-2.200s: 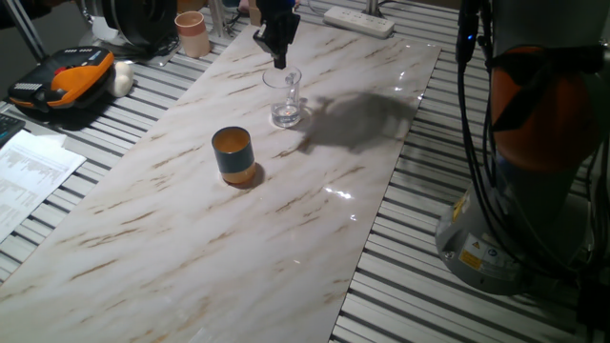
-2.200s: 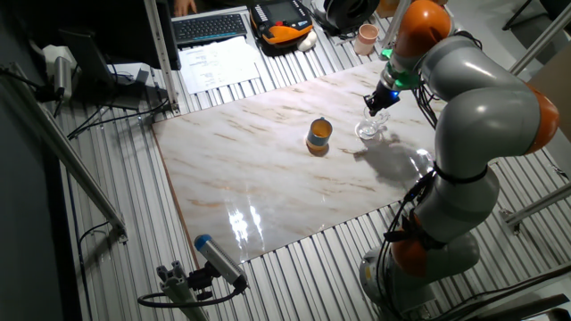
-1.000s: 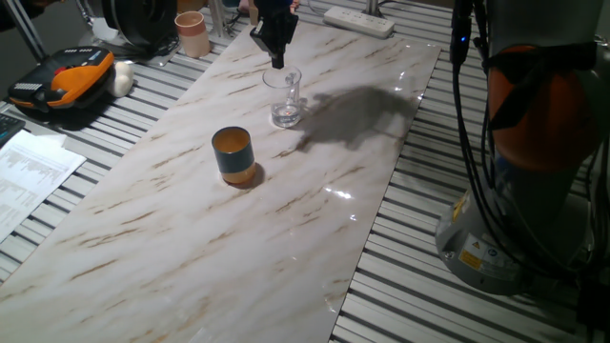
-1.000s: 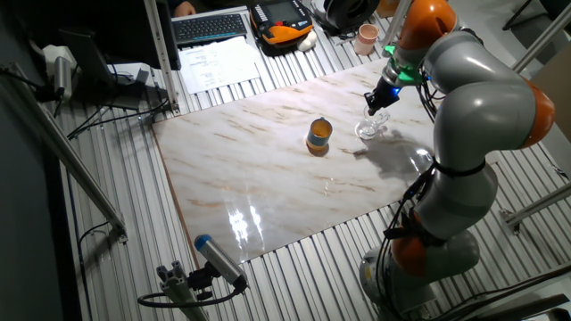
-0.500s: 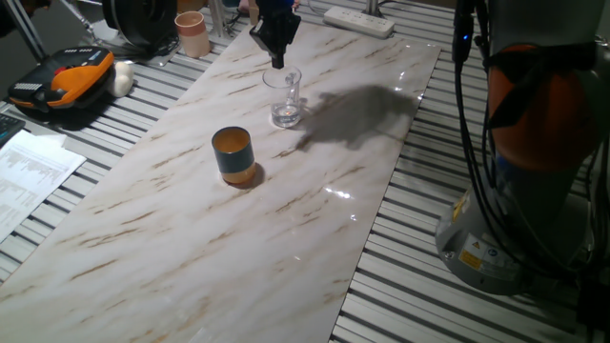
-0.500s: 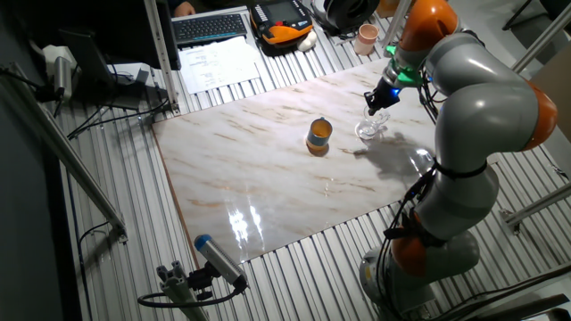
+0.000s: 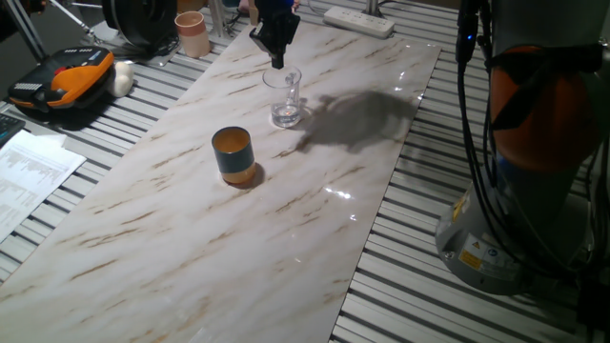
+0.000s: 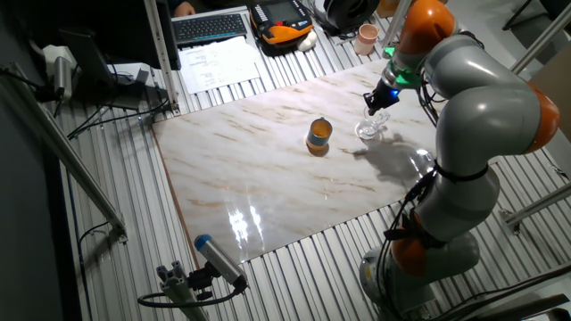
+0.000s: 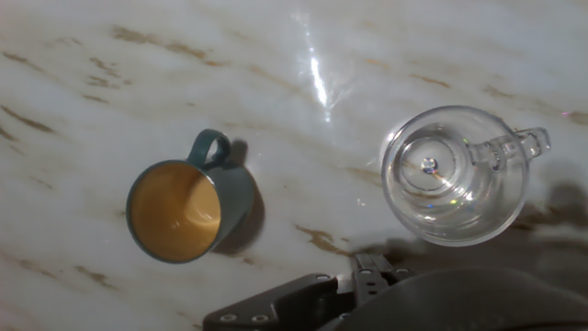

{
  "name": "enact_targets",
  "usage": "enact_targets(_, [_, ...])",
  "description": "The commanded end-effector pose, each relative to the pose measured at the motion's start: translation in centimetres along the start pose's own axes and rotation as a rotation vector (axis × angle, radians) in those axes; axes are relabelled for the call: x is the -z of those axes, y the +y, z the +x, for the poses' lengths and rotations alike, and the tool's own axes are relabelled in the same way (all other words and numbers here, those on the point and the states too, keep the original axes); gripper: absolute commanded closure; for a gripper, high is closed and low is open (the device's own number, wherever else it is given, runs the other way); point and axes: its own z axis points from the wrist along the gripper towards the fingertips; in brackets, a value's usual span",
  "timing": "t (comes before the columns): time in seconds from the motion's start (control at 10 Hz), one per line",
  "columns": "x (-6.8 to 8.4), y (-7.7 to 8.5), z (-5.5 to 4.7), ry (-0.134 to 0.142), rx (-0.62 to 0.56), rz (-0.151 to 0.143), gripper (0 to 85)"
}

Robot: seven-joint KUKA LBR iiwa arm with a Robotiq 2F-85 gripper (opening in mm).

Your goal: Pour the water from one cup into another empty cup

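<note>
Inspector A: Counter carries both vessels. Hand hangs high to one side of the glass cup; teal cup stands well apart.

Inspector B: Finger spread? None, shut; handle juts sideways.

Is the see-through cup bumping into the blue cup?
Apart. The hand view shows bare marble between the glass cup and the teal cup.

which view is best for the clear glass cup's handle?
Hand view: the clear glass cup is seen from above, its handle plain at the right. Both fixed views show the cup small and side-on, the handle indistinct.
</note>
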Motion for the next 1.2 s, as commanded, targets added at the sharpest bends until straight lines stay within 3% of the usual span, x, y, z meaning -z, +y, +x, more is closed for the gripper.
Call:
enact_targets(0.0, [0.0, 0.0, 0.0, -0.002, -0.002, -0.001, 85.0])
enact_targets(0.7, [0.2, -0.2, -0.1, -0.005, 0.043, 0.031, 85.0])
enact_targets(1.0, [1.0, -2.1, -1.3, 0.001, 0.087, 0.046, 85.0])
enact_targets(1.1, [1.2, -2.9, -1.7, 0.009, 0.099, 0.038, 85.0])
